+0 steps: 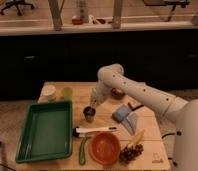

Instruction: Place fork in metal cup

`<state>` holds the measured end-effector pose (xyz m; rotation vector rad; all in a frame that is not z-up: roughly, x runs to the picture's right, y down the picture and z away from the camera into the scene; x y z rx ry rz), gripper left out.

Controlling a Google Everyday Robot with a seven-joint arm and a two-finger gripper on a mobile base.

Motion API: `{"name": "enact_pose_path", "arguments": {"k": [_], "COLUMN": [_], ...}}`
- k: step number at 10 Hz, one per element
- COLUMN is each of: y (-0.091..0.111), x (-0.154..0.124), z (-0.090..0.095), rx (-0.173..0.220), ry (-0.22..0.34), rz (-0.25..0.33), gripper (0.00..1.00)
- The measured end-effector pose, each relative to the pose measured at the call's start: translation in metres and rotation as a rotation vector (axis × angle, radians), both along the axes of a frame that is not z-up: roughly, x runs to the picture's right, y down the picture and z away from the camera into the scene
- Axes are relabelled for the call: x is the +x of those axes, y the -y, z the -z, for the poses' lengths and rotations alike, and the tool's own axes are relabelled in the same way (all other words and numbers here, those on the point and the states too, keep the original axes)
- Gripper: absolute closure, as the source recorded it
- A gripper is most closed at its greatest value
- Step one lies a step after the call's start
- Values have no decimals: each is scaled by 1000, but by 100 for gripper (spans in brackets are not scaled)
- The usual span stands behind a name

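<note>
Gripper hangs just above metal cup, mid-surface beside green tray. Cannot tell its state. Fork not discernible; probably at cup mouth. Release seemingly remains.

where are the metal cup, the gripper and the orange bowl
metal cup (89,116): camera view, on its steel side wall
gripper (93,104): camera view, at its tip just above the cup
orange bowl (105,148): camera view, on its inner surface
</note>
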<state>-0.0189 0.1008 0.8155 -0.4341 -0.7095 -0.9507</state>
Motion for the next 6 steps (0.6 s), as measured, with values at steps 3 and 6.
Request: {"name": "enact_pose_path", "arguments": {"k": [3,6], "y": [-7,-10], "x": [-8,-12], "z": [10,19], "rx": [3,17], "ry": [20,26], "rz": [38,73], "gripper": [100,100]}}
